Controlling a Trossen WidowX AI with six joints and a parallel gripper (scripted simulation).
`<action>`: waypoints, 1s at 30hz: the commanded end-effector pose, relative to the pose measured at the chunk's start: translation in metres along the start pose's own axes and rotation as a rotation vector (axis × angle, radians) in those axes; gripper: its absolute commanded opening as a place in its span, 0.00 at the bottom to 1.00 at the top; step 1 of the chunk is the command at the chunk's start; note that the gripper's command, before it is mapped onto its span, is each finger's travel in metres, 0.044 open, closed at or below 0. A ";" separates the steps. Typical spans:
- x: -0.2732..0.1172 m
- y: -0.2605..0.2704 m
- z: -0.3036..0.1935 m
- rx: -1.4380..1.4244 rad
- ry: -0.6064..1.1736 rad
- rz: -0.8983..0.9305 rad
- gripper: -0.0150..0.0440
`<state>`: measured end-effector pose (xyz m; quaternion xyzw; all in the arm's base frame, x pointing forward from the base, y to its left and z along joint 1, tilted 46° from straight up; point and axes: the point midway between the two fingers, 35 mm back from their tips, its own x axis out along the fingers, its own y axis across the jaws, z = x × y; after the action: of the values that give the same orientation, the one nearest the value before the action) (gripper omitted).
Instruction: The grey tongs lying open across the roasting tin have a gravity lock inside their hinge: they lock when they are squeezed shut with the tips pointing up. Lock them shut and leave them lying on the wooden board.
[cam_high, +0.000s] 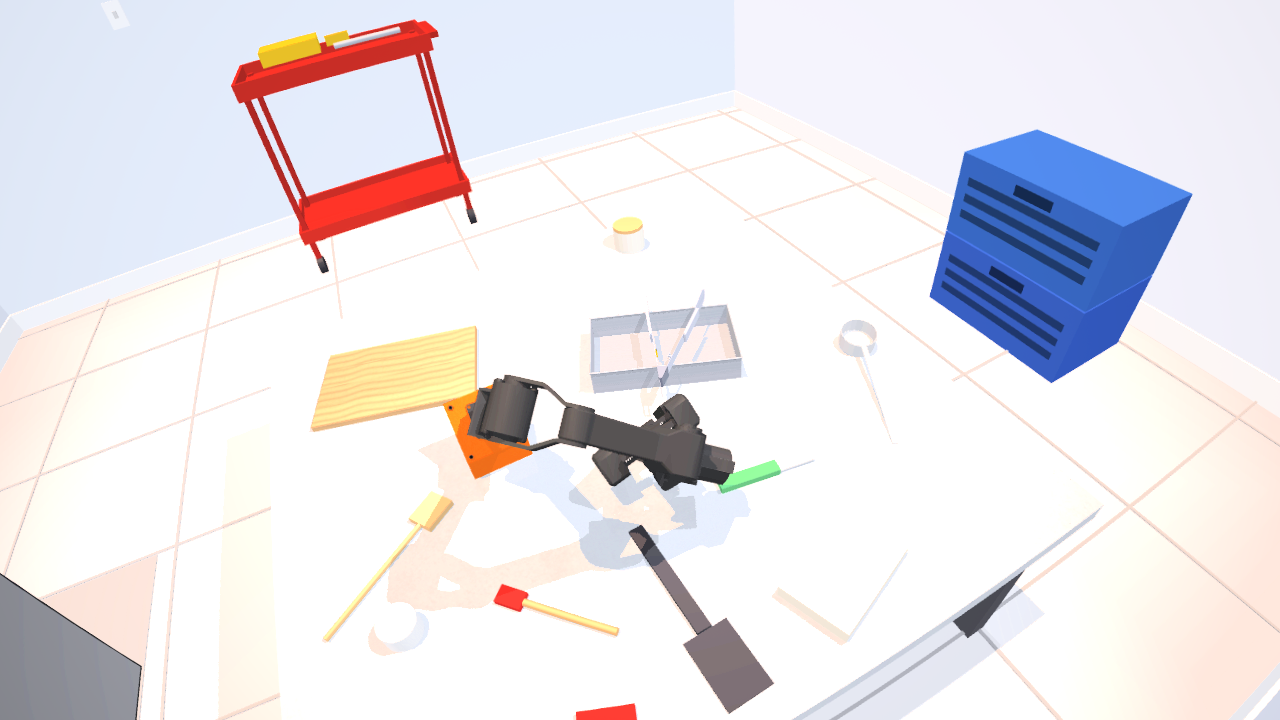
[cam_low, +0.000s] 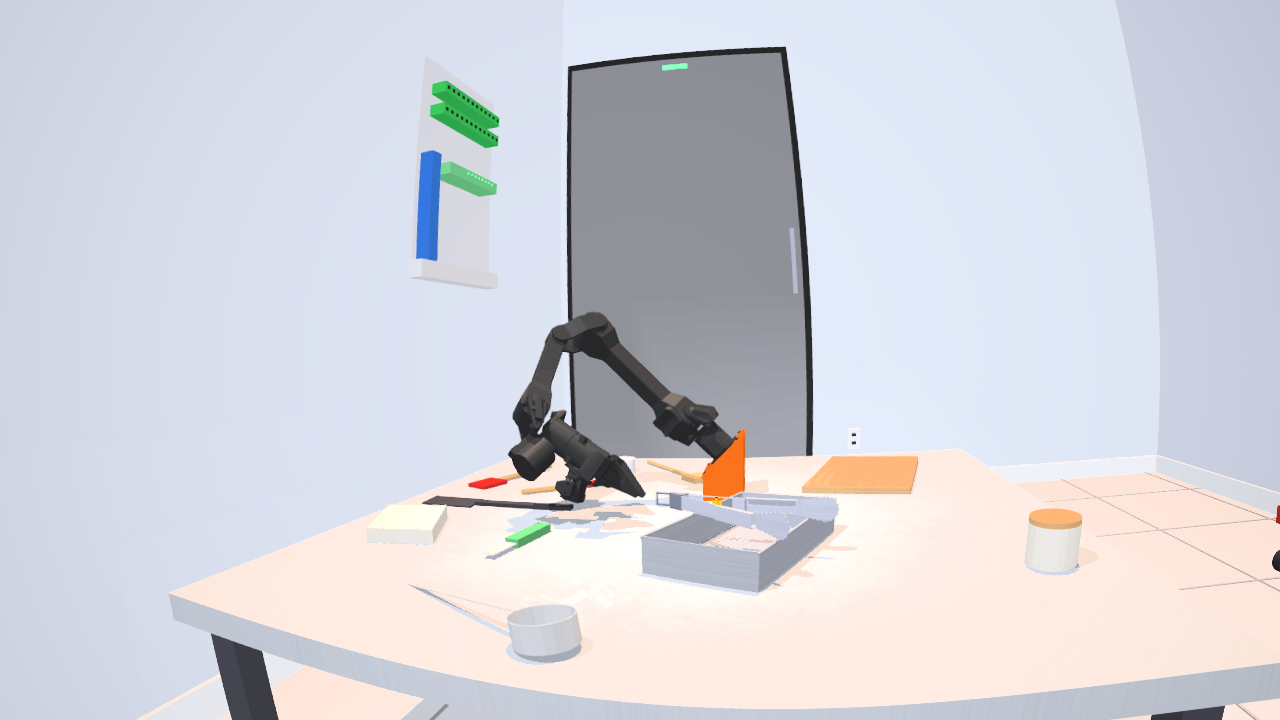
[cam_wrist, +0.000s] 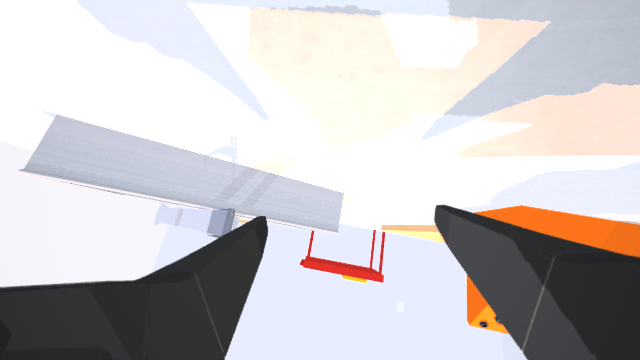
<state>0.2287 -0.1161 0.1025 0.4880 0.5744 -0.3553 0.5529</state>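
Note:
The grey tongs (cam_high: 684, 338) (cam_low: 736, 507) (cam_wrist: 221, 222) lie spread open across the roasting tin (cam_high: 617, 380) (cam_low: 698, 562) (cam_wrist: 150, 162). Their narrow hinge end overhangs the tin's wall on the arm's side, and a small yellow part shows near it. The wooden board (cam_high: 393, 380) (cam_low: 861, 474) lies flat beyond the orange arm base, with nothing on it. My gripper (cam_wrist: 348, 218) is wide open and empty, low over the table on the hinge side of the tin, apart from the tongs. In the wrist view the hinge end shows beyond the left fingertip; in the top view the arm hides the fingertips.
The orange base (cam_high: 487, 447) (cam_low: 723, 474) stands between board and gripper. A green-handled tool (cam_high: 751, 475) (cam_low: 528, 534), dark turner (cam_high: 726, 664), round cup with a long handle (cam_high: 857, 338) (cam_low: 544, 632), lidded jar (cam_high: 628, 234) (cam_low: 1052, 540) and pale block (cam_low: 407, 523) are around.

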 end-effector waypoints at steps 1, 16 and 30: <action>0.007 0.035 -0.003 0.055 -0.079 -0.082 1.00; 0.062 0.128 -0.055 0.496 -0.553 -0.260 1.00; 0.102 0.176 -0.120 0.703 -0.902 -0.002 1.00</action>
<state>0.3541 0.0126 0.0615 0.4266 0.2724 -0.6914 0.5155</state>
